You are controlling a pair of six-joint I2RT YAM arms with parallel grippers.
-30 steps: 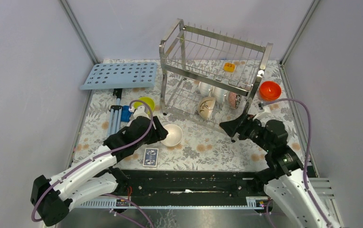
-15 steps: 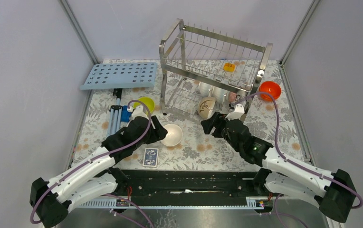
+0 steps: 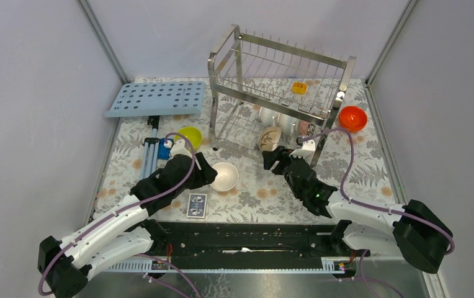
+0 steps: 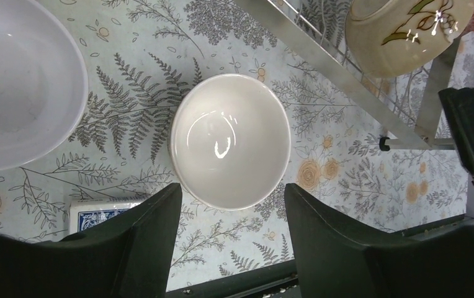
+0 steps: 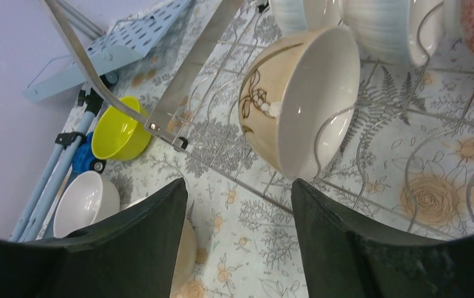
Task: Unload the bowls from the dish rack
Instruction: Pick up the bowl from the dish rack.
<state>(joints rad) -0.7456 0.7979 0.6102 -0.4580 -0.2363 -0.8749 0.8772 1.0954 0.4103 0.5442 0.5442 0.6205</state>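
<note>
Nearest to us, a playing card (image 3: 196, 205) lies flat on the floral table cover (image 3: 256, 197), just beside the left gripper (image 3: 206, 171). That gripper hangs over a white bowl (image 3: 225, 176) standing upright on the cover. In its wrist view the fingers (image 4: 147, 230) are spread wide, one at each side of the bowl's near rim, and we see nothing held between them. A second white bowl (image 4: 11, 81) sits near the first but apart from it, and a yellow-green bowl (image 3: 189, 135) stands a little farther back on the left.

The right gripper (image 3: 273, 157) reaches toward the front of the dish rack (image 3: 265, 102) — its jaws wide apart and empty. Just beyond them a beige bowl (image 5: 299, 99) with a brown flower motif stands on edge in the wires of the lower tier. Behind it in that tier we make out white bowls (image 3: 287, 121) and a red-patterned bowl (image 3: 306, 130). An orange-red bowl (image 3: 352, 118) sits on the cover to the right of the rack — outside it. On the upper tier rests a small yellow-orange block (image 3: 299, 87). At the far left lies a light-blue perforated tray (image 3: 157, 98).
</note>
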